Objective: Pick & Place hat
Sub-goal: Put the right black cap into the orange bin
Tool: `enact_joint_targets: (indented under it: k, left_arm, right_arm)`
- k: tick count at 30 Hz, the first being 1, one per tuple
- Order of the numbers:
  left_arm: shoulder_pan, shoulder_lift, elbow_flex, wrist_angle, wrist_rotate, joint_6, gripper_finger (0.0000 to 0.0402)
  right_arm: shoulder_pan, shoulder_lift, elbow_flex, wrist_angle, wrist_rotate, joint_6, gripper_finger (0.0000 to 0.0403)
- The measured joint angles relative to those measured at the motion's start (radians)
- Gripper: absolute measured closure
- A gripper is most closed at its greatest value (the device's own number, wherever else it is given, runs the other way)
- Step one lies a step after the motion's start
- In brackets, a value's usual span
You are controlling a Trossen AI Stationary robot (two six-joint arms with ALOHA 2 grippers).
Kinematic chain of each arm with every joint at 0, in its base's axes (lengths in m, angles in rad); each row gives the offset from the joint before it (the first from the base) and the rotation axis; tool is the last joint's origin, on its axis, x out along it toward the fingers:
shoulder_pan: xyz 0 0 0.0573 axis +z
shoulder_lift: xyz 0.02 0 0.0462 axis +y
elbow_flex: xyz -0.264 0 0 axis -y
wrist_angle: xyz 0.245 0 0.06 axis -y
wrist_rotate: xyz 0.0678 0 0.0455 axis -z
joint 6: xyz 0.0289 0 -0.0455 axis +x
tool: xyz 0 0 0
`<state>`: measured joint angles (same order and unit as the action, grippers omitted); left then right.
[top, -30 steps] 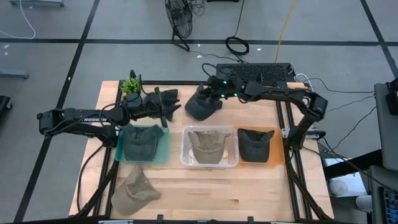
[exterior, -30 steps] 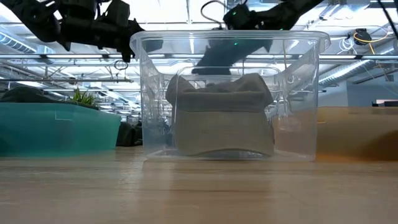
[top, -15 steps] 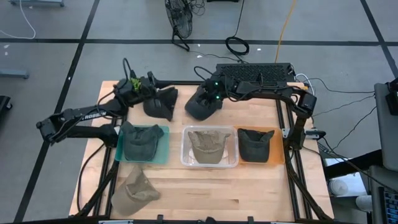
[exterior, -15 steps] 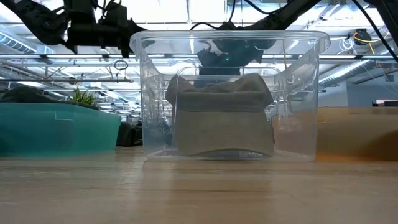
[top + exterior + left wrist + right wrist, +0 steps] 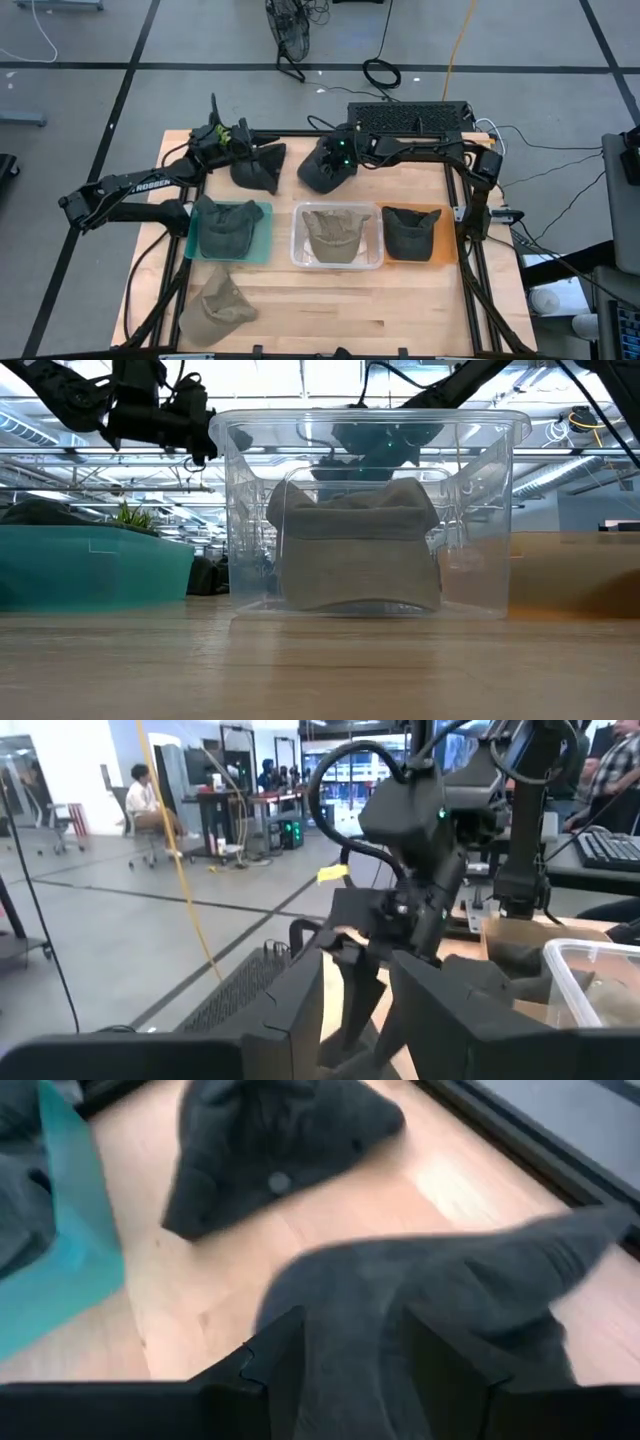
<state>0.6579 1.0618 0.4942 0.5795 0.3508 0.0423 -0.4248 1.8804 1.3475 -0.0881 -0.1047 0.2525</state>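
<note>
The only readable writing is white lettering on the left arm in the high view; it looks like "ROBOT", though the letters are too small to be sure. Nothing can be read on the bins, the hats or the worktop in any other view.

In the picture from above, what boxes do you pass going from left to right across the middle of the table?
Teal bin with a grey hat → clear bin with a tan hat → orange bin with a dark hat.
</note>
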Motion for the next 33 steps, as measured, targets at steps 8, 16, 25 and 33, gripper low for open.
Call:
enact_joint_targets:
  k: [8,16,25,33]
  left_arm:
    - [-0.005,0.000,0.000,0.099,0.015,-0.060,0.0275]
    - [-0.034,0.000,0.000,0.129,0.018,-0.090,0.0275]
    - [-0.084,0.000,0.000,0.113,0.017,-0.100,0.0275]
    - [-0.111,0.000,0.000,0.079,0.014,-0.085,0.0275]
  right_arm:
    - [0.009,0.065,0.000,-0.012,0.003,0.031,0.0219]
    - [0.021,0.055,0.001,-0.015,0.079,-0.009,0.0218]
    - [0.022,0.066,0.001,-0.031,0.105,-0.004,0.0218]
    - [0.021,0.065,0.001,-0.030,0.108,0.016,0.0218]
